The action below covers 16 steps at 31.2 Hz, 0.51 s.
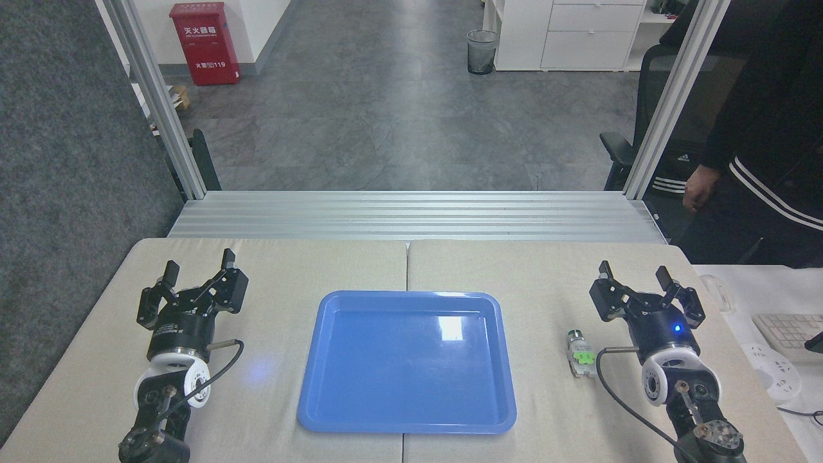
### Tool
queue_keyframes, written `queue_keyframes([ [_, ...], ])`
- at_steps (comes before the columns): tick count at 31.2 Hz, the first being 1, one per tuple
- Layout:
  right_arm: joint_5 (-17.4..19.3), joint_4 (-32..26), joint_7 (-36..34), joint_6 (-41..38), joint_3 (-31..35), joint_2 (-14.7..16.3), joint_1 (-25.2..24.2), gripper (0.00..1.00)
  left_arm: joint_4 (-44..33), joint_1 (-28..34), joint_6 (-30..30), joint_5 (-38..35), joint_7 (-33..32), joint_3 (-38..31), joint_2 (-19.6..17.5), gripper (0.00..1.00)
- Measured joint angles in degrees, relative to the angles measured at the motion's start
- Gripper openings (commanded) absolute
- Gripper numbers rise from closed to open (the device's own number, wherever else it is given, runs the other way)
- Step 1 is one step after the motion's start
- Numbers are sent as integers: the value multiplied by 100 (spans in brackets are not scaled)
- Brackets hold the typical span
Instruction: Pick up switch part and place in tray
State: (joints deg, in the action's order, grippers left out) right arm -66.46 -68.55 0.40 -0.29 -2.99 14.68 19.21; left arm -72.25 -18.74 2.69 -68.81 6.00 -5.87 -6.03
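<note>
Head view only. The table (pixel 527 270) was covered in two beige mats, with the seam running down the centre under the tray (pixel 406 424). The blue tray sat mid-table, nothing in it, a glossy glare patch on its far right area. The switch part (pixel 580 352) lay on the right mat, between the tray's right rim and the right gripper (pixel 635 276), touching neither, dark round end pointing away from the robot, green piece in the middle.

The right gripper sat just right of the part, fingers (pixel 604 270) spread wide, holding nothing, blue LED lit on its body. The left gripper (pixel 198 269) sat well left of the tray, fingers likewise spread and holding nothing. A faint blue glow showed on the mat between it and the tray.

Beyond the table: a ribbed aluminium deck (pixel 411 215) and two slanted aluminium frame posts. Grey tile floor behind, a red cabinet (pixel 204 42) far left, a mesh waste bin (pixel 481 51) and white drawers (pixel 582 32) far centre-right. A grey carpeted panel (pixel 71 193) stood at left. A person in a dark striped jacket (pixel 765 116) stood at right beside a black chair (pixel 627 154). A keyboard (pixel 787 329) and power strip (pixel 775 373) lay on a white side surface at right.
</note>
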Motion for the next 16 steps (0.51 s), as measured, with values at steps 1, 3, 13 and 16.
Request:
queue_keyframes([
  [1, 0, 0, 0, 0, 1, 2, 3, 98, 0, 0, -1, 0, 0, 1, 0, 100],
  [3, 1, 0, 0, 0, 3, 4, 9, 98, -2, 0, -4, 0, 0, 1, -1, 100],
  [13, -1, 2, 23, 0, -2, 15, 19, 98, -5, -8, -7, -6, -16, 3, -4, 100],
  [16, -7, 3, 42, 0, -16, 10, -3, 98, -6, -11, -7, -7, -17, 4, -5, 100],
])
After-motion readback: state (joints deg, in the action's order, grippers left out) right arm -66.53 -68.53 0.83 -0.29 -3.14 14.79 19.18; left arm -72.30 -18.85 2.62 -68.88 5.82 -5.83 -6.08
